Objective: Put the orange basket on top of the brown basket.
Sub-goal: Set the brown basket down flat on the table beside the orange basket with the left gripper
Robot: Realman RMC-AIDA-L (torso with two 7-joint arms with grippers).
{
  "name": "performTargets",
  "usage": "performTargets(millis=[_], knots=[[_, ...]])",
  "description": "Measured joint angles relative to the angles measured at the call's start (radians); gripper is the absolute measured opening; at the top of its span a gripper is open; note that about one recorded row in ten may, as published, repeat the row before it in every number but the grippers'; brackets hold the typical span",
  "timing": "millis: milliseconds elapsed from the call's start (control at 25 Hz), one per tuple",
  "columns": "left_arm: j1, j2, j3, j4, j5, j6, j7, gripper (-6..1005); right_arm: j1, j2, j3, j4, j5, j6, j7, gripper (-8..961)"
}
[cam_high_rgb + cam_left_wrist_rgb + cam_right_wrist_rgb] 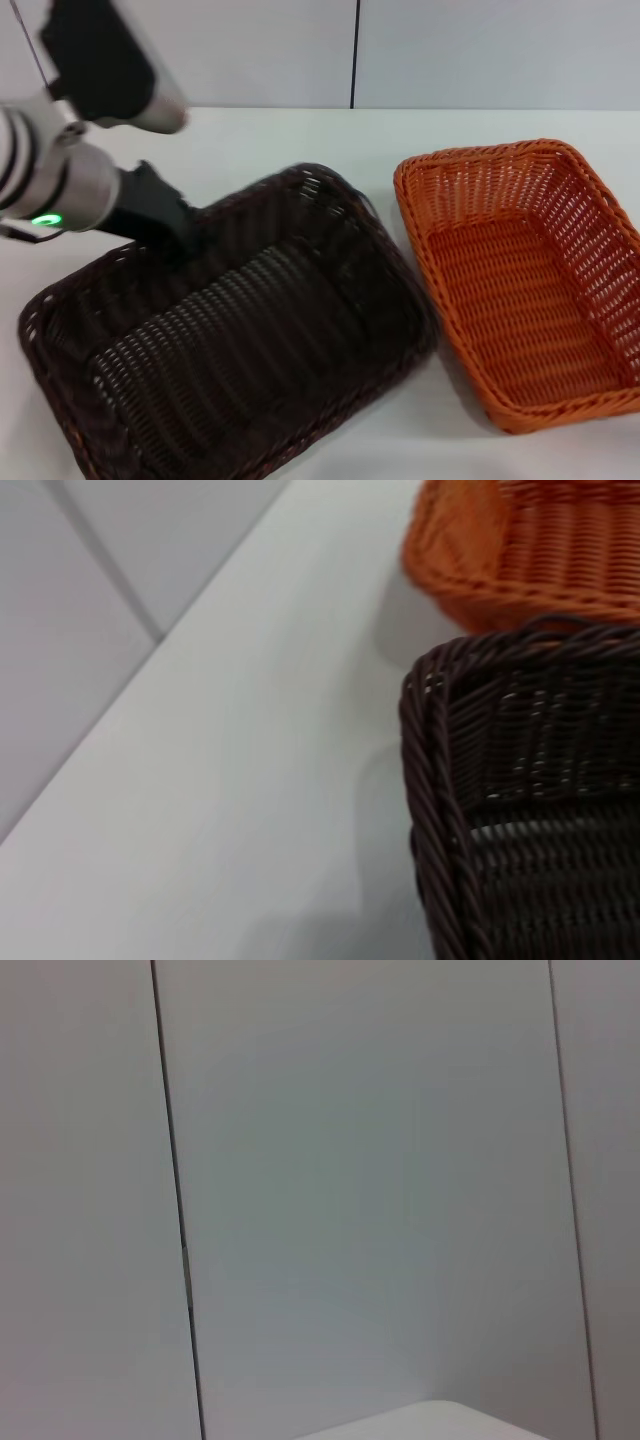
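On a white table (300, 135) we see the brown basket (230, 340) at our left and the orange basket (520, 280) just beside it, right. Our left gripper (175, 235) sits at the brown basket's far rim; it grips the rim. The right gripper is unseen. We judge the orange basket needs a firm rim grasp. The head and left wrist views show the baskets nearly touching.

The brown basket (230, 330) fills the lower left of the head view, and the left gripper (165, 225) sits at its upper-left rim, blocking that side. The orange basket (525, 280) fills the right, just beside it, with only a narrow gap between them. The bare table (300, 135) lies open across the top, up to the wall (450, 50).
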Motion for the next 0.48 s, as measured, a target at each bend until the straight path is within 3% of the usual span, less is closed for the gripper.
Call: performTargets(millis=[120, 480], knots=[[-0.090, -0.002, 0.002, 0.126, -0.012, 0.039, 0.086, 211, -0.011, 0.000, -0.005, -0.012, 0.000, 0.010, 0.000, 736], [-0.171, -0.001, -0.004, 0.260, -0.023, 0.132, 0.261, 212, -0.015, 0.000, -0.018, -0.026, 0.000, 0.025, 0.000, 736]])
